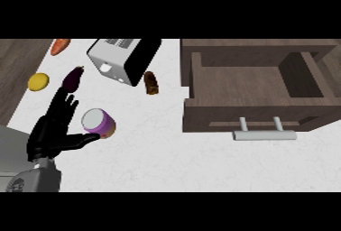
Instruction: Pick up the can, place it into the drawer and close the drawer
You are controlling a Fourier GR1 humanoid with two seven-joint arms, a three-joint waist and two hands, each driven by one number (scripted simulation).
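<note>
The left hand (pixel 53 131) is standing at the left with its fingers (pixel 64 104) spread and nearly straight, holding nothing. A yellow fruit (pixel 39 81) is lying up and left of the fingertips, and an eggplant (pixel 73 77) is sitting just past them. The can (pixel 99 122) is resting on the white counter (pixel 173 158) just right of the fingers, pale end up, with the thumb pointing in beneath it. Whether the thumb is touching it is hard to say.

The can is looking rigid, probably light, and smooth enough to slip or roll. The purple side wall is offering the best hold, fingers on one side and thumb opposite, around mid-height.

Well right of the fingers, the drawer (pixel 253 113) is standing open, its handle (pixel 263 135) facing the near edge.
</note>
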